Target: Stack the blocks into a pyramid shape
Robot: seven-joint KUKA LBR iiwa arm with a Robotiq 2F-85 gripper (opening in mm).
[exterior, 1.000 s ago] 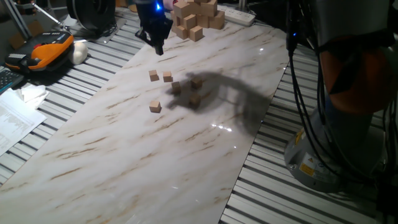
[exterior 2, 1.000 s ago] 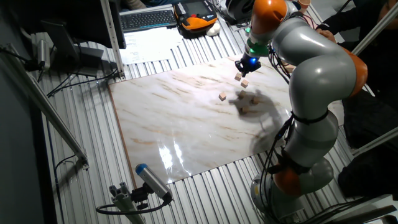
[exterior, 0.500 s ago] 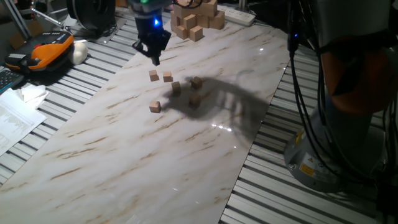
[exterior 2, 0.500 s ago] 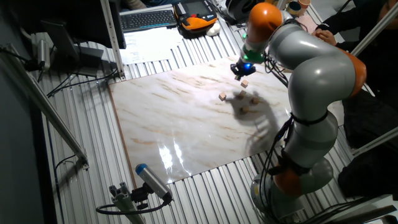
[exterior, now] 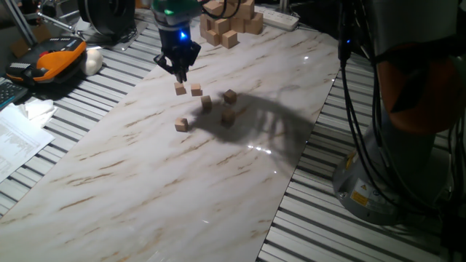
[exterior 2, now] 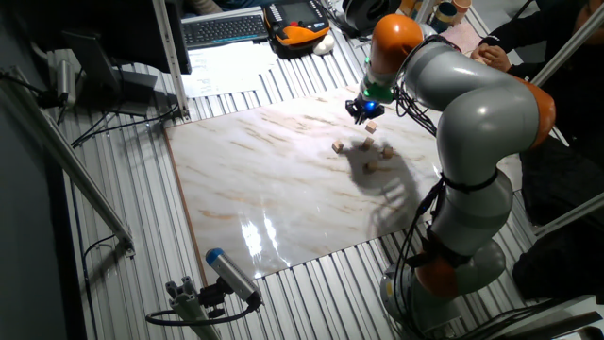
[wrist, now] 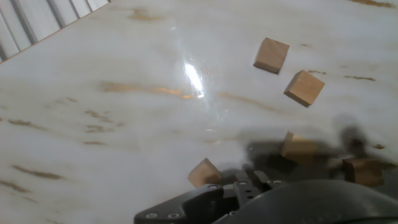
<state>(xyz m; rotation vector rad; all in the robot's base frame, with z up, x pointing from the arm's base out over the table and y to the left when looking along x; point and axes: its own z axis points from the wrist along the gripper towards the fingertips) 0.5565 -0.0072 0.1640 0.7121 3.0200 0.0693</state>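
Observation:
Six small tan wooden blocks lie loose on the marble board [exterior: 145,182]. In the one fixed view they are two side by side [exterior: 180,89] [exterior: 196,89], one just below them [exterior: 207,102], two to the right in the arm's shadow [exterior: 230,95] [exterior: 228,116], and one apart to the lower left [exterior: 181,125]. My gripper [exterior: 179,71] hangs just above and behind the leftmost block, fingers drawn to a point, holding nothing. The hand view shows several blocks, the nearest [wrist: 204,173] close to my gripper [wrist: 249,182]. The other fixed view puts the gripper [exterior 2: 363,112] over the cluster's far end.
A pile of larger pale wooden blocks [exterior: 229,18] and a power strip [exterior: 280,18] sit at the board's far end. An orange device [exterior: 54,58] and papers [exterior: 14,135] lie left of the board. The arm's base [exterior: 386,167] stands at the right.
The gripper has come down over the leftmost small block. The blocks have not moved.

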